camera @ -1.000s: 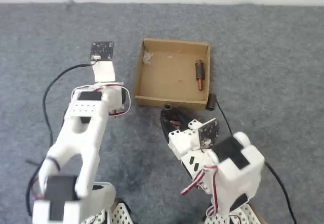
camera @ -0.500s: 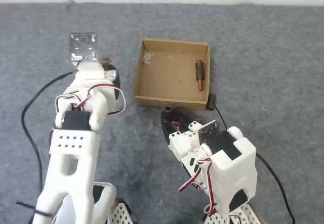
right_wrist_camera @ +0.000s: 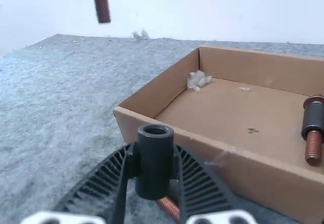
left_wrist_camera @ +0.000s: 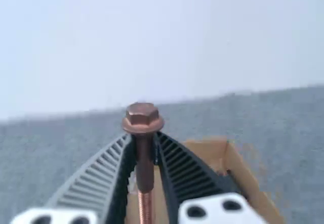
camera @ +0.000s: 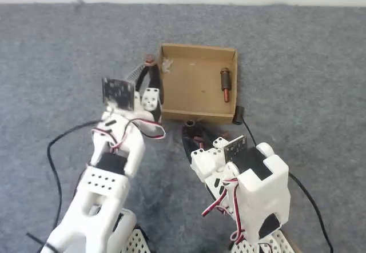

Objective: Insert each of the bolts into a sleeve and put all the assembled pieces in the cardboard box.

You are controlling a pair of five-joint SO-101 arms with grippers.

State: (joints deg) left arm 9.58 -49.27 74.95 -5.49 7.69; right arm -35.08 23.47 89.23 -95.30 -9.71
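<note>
Cardboard box [right_wrist_camera: 243, 176] wall rises just beyond the gripped sleeve [right_wrist_camera: 154, 161]

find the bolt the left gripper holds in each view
High view: bolt in the left gripper, just outside the box's far left corner.
Left wrist view: bolt clamped in the gripper, head past its tips, box behind.
Right wrist view: probably the copper shank in the air beside the box.
Shared landmark: the box.

The high view looks steeply down over the worktop [camera: 297, 47]. Both wrist views, low and close, share the cardboard box [right_wrist_camera: 167, 90].
</note>
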